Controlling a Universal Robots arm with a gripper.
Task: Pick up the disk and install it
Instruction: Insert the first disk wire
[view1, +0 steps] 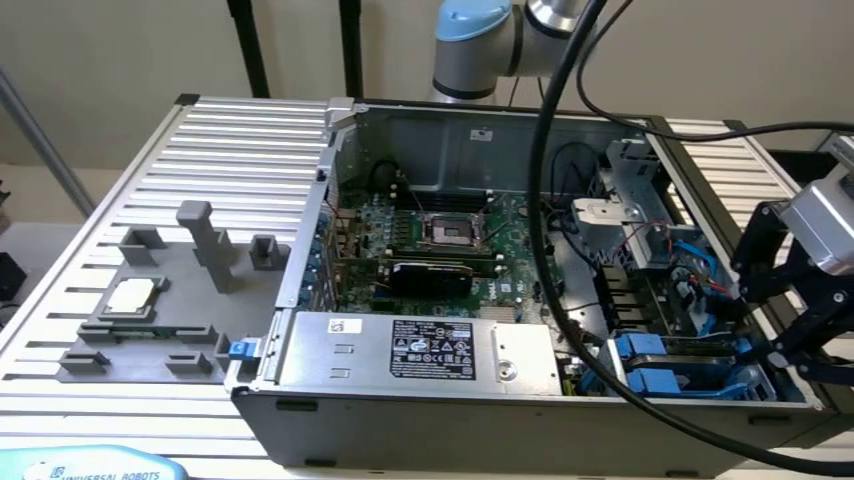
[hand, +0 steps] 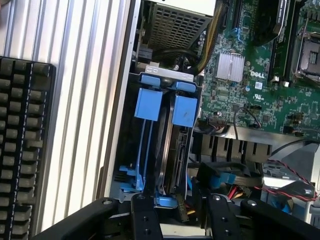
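**Operator:** Exterior view: tool status?

**Technician:** The black two-finger tool hangs over the open grey metal computer case, at the exterior view's right.

**Operator:** Wrist view?

**Technician:** Fingers are apart, clamping nothing. The silver-grey metal disk sits edge-on in the drive bay, just beyond them. It is probably rigid, dense and shock-sensitive. Grip the bright blue plastic carrier.

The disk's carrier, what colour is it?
Bright blue; the carrier shows best in the wrist view.

Cables just beside drive bay
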